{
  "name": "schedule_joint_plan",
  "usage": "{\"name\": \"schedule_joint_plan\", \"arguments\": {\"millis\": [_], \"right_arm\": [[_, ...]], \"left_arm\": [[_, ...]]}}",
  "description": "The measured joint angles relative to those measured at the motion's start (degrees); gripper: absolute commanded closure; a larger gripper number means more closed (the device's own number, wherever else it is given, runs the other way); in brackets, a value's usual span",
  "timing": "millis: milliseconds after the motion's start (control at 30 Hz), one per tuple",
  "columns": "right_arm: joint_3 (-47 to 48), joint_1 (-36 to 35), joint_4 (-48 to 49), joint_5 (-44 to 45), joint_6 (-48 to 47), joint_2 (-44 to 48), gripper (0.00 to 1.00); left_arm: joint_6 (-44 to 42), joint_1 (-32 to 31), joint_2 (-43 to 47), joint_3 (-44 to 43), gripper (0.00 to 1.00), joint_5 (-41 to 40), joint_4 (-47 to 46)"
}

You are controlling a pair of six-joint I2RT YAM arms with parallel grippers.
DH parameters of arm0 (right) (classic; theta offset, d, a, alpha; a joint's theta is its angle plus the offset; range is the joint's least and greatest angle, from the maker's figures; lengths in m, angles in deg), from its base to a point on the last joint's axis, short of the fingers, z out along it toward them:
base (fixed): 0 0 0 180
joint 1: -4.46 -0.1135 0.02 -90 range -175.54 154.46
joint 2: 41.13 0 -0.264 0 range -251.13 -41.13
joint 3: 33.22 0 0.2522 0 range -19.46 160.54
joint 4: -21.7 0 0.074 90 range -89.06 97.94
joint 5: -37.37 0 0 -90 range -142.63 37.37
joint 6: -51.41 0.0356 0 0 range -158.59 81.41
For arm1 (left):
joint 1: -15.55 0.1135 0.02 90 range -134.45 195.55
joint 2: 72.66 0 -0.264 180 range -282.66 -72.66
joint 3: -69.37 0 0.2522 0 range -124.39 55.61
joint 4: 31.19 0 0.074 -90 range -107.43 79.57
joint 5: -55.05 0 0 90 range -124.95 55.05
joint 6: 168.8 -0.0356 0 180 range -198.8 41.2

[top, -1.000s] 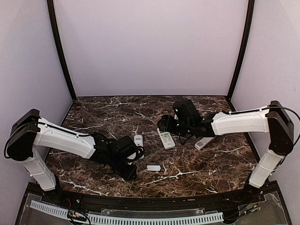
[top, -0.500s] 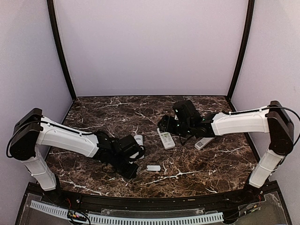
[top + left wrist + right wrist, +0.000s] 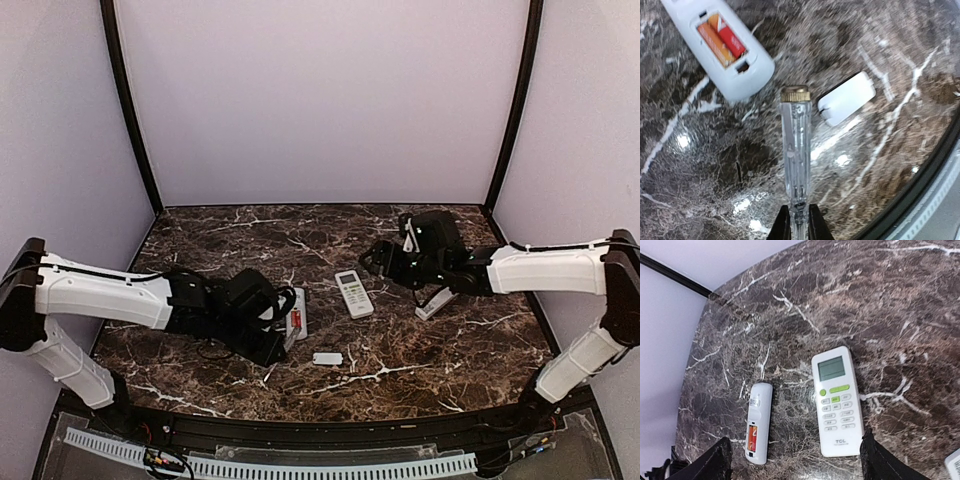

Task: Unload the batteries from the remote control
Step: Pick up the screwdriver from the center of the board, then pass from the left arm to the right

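Two red-orange batteries [image 3: 721, 41], side by side, in the open-backed white remote [image 3: 749, 75]

White cover [image 3: 847, 98] nr clear tool [image 3: 796, 150] w/ brass cap [image 3: 795, 93], marble tbl [image 3: 910, 45]

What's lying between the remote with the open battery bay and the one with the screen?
Nothing: only bare marble table separates the open remote from the screen remote. The right wrist view shows it best; the top view agrees.

Left arm [image 3: 100, 295] low, extended, left jaws clamped; right arm [image 3: 550, 268] reaching inward, right jaws spread.
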Motion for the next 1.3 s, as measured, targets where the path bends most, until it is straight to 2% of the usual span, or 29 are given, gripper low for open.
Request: {"name": "schedule_joint_plan", "arguments": {"millis": [200,333,500,767,1133,1233,1300], "right_arm": [[-3.2,7.9,4.3,-14.4,-3.3,5.7,0.19],[-1.6,7.7,4.7,-28.0,-5.2,5.8,0.22],[1.4,4.8,6.4,-39.7,-6.4,4.6,0.28],[8.2,-1.1,4.3,-45.8,-9.5,-3.9,0.34],[13.9,-2.9,1.4,-51.2,-11.6,-11.2,0.48],[14.9,-2.9,0.1,-53.0,-12.7,-12.0,0.53],[15.8,-3.0,-1.4,-54.0,-13.6,-12.7,0.6]], "left_arm": [[-6.0,7.0,9.5,0.1,1.0,6.6,-4.1],[-12.6,11.4,12.1,-0.2,1.0,13.0,-4.8],[-19.8,13.5,12.7,-2.4,1.0,21.8,-5.0],[-25.0,13.7,12.0,-4.0,1.0,29.2,-5.6],[-27.5,13.8,10.7,-4.0,1.0,32.3,-5.5],[-27.8,13.8,10.3,-4.0,1.0,32.5,-5.5],[-28.2,13.8,10.0,-4.0,1.0,32.8,-5.4]]}}
